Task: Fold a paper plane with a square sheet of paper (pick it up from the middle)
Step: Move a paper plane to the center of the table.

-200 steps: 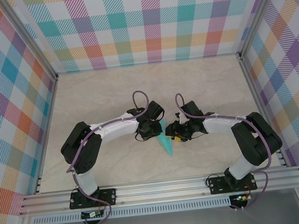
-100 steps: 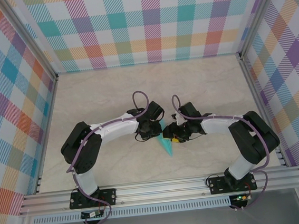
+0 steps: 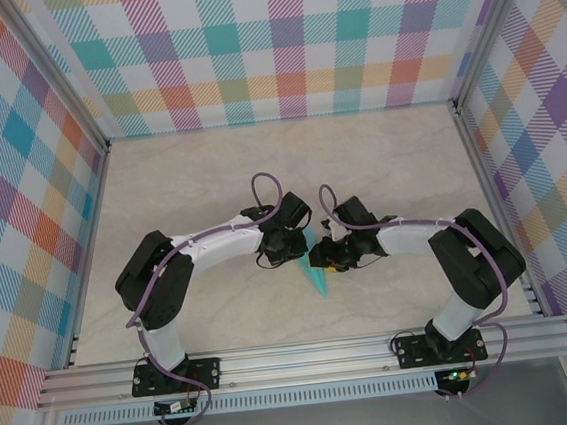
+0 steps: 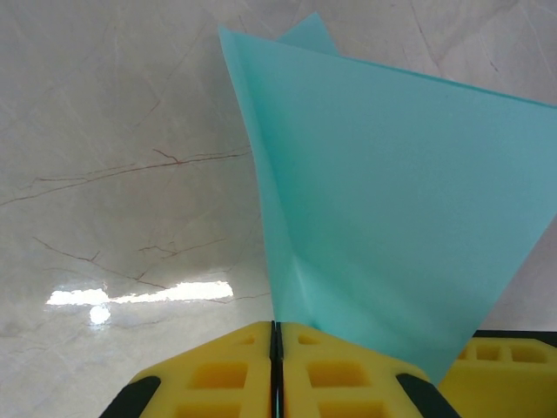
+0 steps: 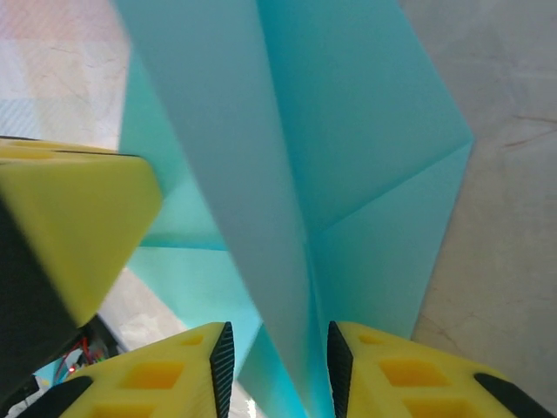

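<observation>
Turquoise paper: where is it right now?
In the top view the turquoise paper is at the middle of the table, pinched by the left gripper, its fold between the parted jaws of the right gripper.

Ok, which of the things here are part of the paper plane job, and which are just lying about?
Job: turquoise paper, partly folded; left gripper pinching it; right gripper open around its fold.
Background: marble tabletop; plaid walls; aluminium rail.
</observation>
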Action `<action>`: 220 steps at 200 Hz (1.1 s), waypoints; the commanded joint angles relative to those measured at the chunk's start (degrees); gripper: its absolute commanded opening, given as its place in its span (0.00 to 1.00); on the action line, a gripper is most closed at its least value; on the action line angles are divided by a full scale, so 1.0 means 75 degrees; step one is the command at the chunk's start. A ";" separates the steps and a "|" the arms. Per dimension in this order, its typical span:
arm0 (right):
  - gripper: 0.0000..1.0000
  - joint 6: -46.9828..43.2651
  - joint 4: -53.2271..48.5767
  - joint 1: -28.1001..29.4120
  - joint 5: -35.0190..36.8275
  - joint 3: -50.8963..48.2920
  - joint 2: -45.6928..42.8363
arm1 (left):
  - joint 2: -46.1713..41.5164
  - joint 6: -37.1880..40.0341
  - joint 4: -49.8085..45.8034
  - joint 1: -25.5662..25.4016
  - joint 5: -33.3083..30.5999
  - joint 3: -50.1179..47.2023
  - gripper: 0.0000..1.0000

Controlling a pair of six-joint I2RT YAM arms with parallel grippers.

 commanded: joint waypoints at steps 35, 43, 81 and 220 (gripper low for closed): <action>0.27 -0.0438 -0.0450 0.0238 0.0397 0.0391 0.0340 | -0.0203 0.0093 -0.0031 0.0066 -0.0045 -0.0092 0.10; 0.25 -0.0442 -0.0498 0.0258 0.0447 0.0427 0.0345 | -0.0200 0.0080 -0.0026 0.0066 -0.0051 -0.0101 0.10; 0.11 -0.0494 -0.0927 0.0359 0.0731 0.0652 0.0291 | -0.0400 0.0125 0.0183 0.0064 -0.0025 -0.0203 0.14; 0.08 -0.0335 -0.5149 0.0784 0.4319 0.4398 0.1670 | -0.3467 -0.0308 0.0395 0.0876 -0.1503 -0.2386 0.39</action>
